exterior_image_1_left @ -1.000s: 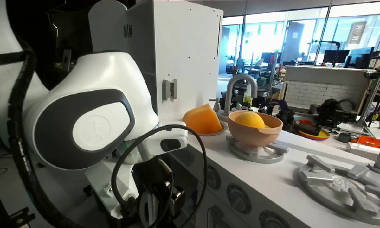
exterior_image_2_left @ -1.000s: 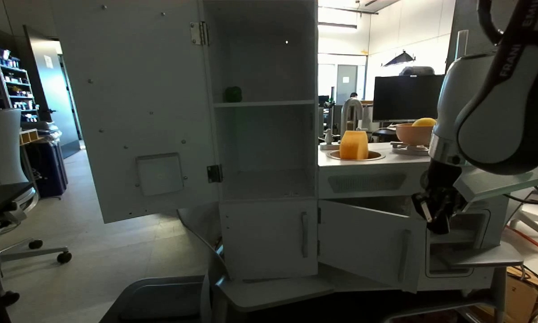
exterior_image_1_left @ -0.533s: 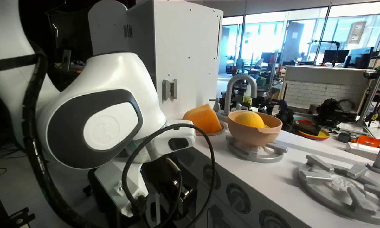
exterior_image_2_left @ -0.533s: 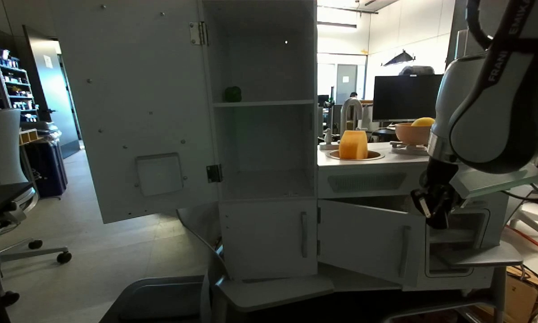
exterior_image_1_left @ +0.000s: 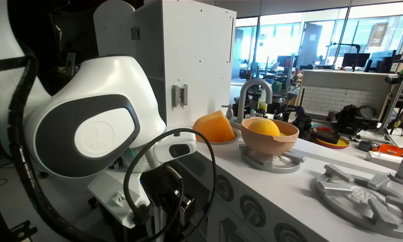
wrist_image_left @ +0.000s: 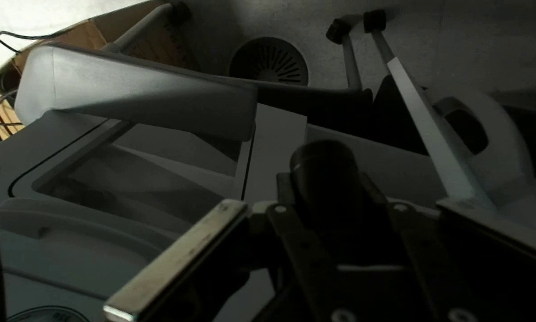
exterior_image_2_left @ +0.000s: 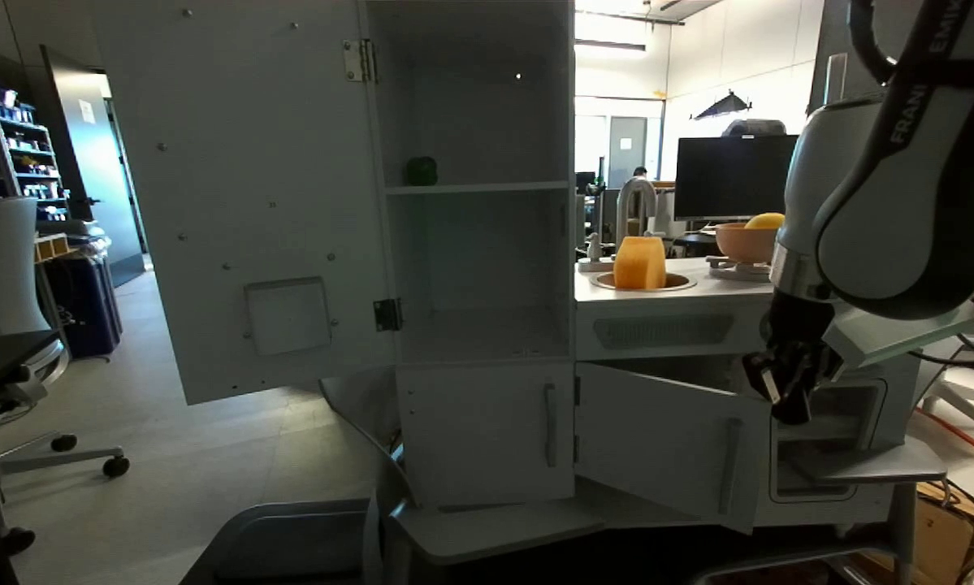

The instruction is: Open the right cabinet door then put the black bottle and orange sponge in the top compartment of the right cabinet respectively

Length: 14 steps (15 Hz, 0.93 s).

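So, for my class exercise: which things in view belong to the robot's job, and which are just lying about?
For the job:
black bottle, held in the gripper
orange sponge, in the sink
right door, ajar
right cabinet, dim inside

Just lying about:
bowl, on a burner
yellow lump, in the bowl
green thing, on a shelf
cardboard box

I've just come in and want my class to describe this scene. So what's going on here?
A robot arm has what appears to be the black bottle clamped in its gripper, near the right cabinet door, which stands partly open. The bottle has not been put away yet. The orange sponge sits in the round sink, apart from the gripper, so it is also left to do.
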Available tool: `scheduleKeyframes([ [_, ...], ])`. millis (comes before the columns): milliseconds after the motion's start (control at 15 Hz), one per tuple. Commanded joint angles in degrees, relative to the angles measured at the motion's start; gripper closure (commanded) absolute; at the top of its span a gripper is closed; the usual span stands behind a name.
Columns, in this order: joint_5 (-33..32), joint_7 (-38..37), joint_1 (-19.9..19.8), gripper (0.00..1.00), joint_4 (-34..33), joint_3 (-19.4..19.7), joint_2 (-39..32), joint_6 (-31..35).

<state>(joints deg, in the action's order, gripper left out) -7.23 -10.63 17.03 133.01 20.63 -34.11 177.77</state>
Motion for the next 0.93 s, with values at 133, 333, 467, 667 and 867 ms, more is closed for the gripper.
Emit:
scheduleKeyframes([
  [133,1.5,-0.2,5.6,0.89,1.6,-3.2,-0.9,0.2],
  [333,1.6,-0.1,7.1,0.89,2.6,-5.8,0.1,-0.3],
  [467,1.7,-0.1,6.5,0.89,1.2,-8.5,-2.3,0.9],
  [667,1.5,-0.1,6.8,0.89,0.0,-9.1,-2.8,0.0],
  [867,1.4,0.4,5.5,0.89,-0.5,-8.4,-2.2,-0.1],
])
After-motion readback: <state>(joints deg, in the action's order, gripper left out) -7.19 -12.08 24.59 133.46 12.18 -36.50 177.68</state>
